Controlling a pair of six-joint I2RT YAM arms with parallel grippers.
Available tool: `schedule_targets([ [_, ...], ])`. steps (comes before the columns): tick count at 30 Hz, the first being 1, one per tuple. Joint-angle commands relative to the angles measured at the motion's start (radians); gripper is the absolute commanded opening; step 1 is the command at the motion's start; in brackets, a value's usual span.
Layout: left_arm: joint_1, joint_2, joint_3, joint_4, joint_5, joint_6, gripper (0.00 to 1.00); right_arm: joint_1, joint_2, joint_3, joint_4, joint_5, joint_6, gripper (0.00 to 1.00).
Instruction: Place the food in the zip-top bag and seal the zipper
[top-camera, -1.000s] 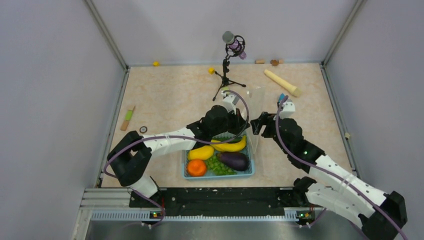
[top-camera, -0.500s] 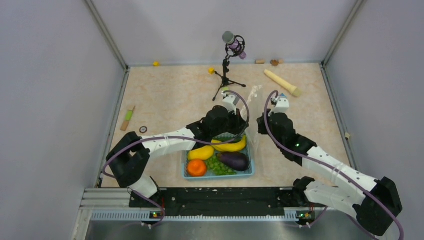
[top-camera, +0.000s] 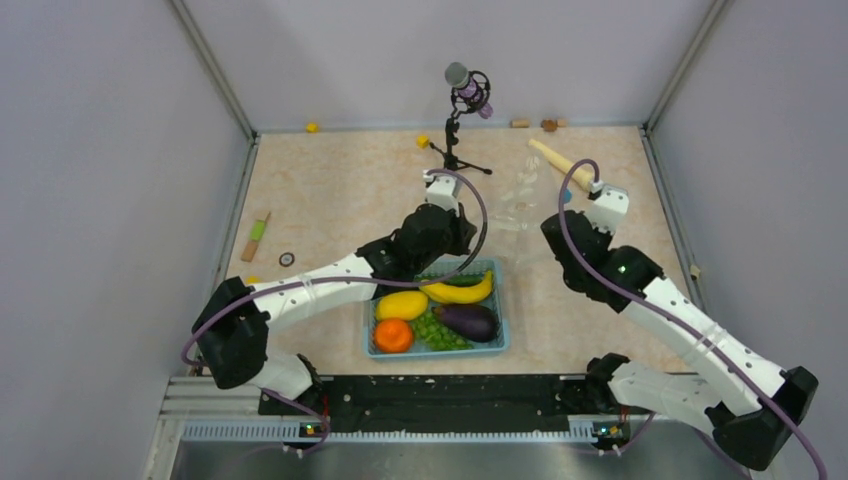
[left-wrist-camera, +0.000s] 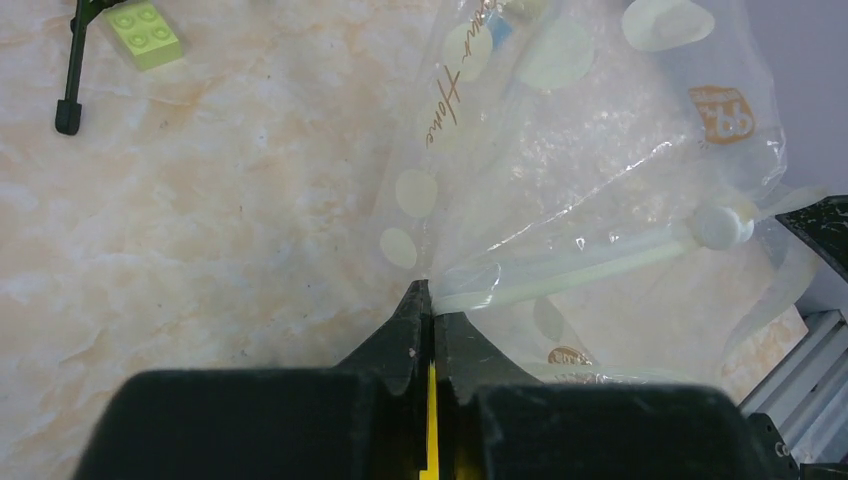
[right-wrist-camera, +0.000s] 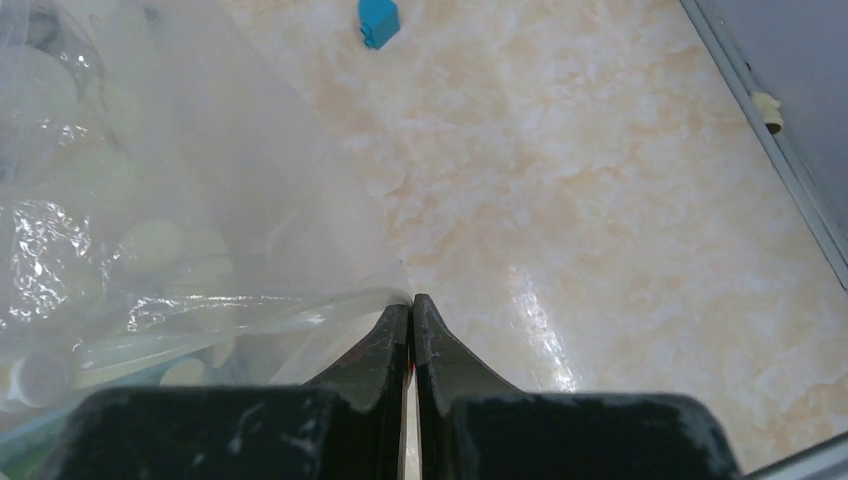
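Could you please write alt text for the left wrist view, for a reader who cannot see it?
The left claw, shut, pinches the mouth edge of the clear dotted zip-top bag beside its whitish zipper, over a marbled beige table; a green block lies top left.

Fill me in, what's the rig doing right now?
Both arms have the zip-top bag pinched at its mouth. The left gripper is shut on one end beside the zipper, and the right gripper is shut on the opposite edge, with the bag spread between them beyond the blue basket. Nothing is bagged yet: the banana, orange, grapes and eggplant all lie in the basket.
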Motion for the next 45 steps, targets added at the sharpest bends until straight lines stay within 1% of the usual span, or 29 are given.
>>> schedule_targets([
  [1, 0.012, -0.039, 0.045, -0.051, -0.060, 0.057, 0.00, 0.005, -0.024, 0.101, -0.318, 0.117, 0.121, 0.00],
  [3, 0.012, -0.034, 0.056, -0.072, -0.052, 0.070, 0.00, 0.005, -0.022, 0.105, -0.354, 0.121, 0.124, 0.00],
  [7, 0.012, -0.012, 0.073, -0.115, -0.051, 0.087, 0.00, 0.004, -0.020, 0.049, -0.353, 0.160, 0.139, 0.00],
  [11, 0.014, 0.027, 0.107, -0.174, -0.066, 0.088, 0.00, 0.001, -0.032, 0.051, -0.348, 0.165, 0.142, 0.00],
  [13, 0.014, 0.044, 0.116, -0.174, -0.026, 0.099, 0.00, 0.001, -0.046, 0.047, -0.329, 0.146, 0.139, 0.00],
  [14, 0.012, 0.054, 0.119, -0.160, 0.023, 0.112, 0.04, 0.002, -0.058, 0.037, -0.295, 0.113, 0.110, 0.00],
  [15, 0.012, 0.065, 0.121, -0.141, 0.121, 0.125, 0.14, 0.002, -0.075, 0.021, -0.229, 0.063, 0.061, 0.00],
  [16, 0.012, 0.078, 0.122, -0.114, 0.202, 0.142, 0.29, 0.001, -0.097, -0.005, -0.151, -0.015, -0.012, 0.00],
  [17, 0.012, 0.089, 0.126, -0.088, 0.299, 0.153, 0.40, 0.001, -0.116, -0.028, -0.058, -0.093, -0.084, 0.00],
  [19, 0.012, 0.115, 0.142, -0.043, 0.438, 0.155, 0.54, 0.001, -0.145, -0.050, 0.059, -0.253, -0.162, 0.00],
  [21, 0.012, 0.141, 0.161, 0.016, 0.556, 0.147, 0.63, 0.002, -0.147, -0.019, 0.077, -0.336, -0.183, 0.00],
  [23, 0.012, 0.175, 0.199, 0.045, 0.656, 0.140, 0.69, 0.002, -0.130, 0.069, 0.005, -0.321, -0.173, 0.00],
  [26, 0.011, 0.216, 0.256, 0.075, 0.751, 0.127, 0.77, 0.002, -0.068, 0.210, -0.197, -0.177, -0.112, 0.00],
  [27, 0.012, 0.226, 0.266, 0.099, 0.791, 0.121, 0.89, 0.002, -0.045, 0.261, -0.278, -0.131, -0.087, 0.00],
  [28, 0.011, 0.233, 0.275, 0.131, 0.836, 0.110, 0.96, 0.002, -0.019, 0.300, -0.367, -0.098, -0.068, 0.00],
  [30, 0.011, 0.251, 0.296, 0.185, 0.910, 0.082, 0.97, 0.002, 0.016, 0.385, -0.496, -0.027, -0.006, 0.00],
  [32, 0.011, 0.263, 0.322, 0.203, 0.946, 0.064, 0.97, 0.001, 0.054, 0.460, -0.625, 0.057, 0.087, 0.00],
  [33, 0.011, 0.264, 0.329, 0.205, 0.950, 0.059, 0.97, 0.002, 0.069, 0.485, -0.678, 0.104, 0.132, 0.00],
  [34, 0.011, 0.260, 0.330, 0.205, 0.949, 0.057, 0.97, 0.001, 0.079, 0.494, -0.689, 0.114, 0.137, 0.00],
  [36, 0.012, 0.241, 0.309, 0.189, 0.929, 0.072, 0.97, 0.000, 0.104, 0.473, -0.657, 0.097, 0.130, 0.00],
  [39, 0.014, 0.174, 0.239, 0.097, 0.755, 0.126, 0.97, 0.001, 0.152, 0.381, -0.500, 0.021, 0.039, 0.00],
  [43, 0.014, 0.041, 0.078, 0.044, 0.489, 0.153, 0.97, 0.000, 0.214, 0.239, -0.169, -0.162, -0.124, 0.00],
  [45, 0.016, -0.033, -0.009, 0.034, 0.370, 0.140, 0.97, -0.001, 0.240, 0.201, -0.109, -0.270, -0.148, 0.00],
])
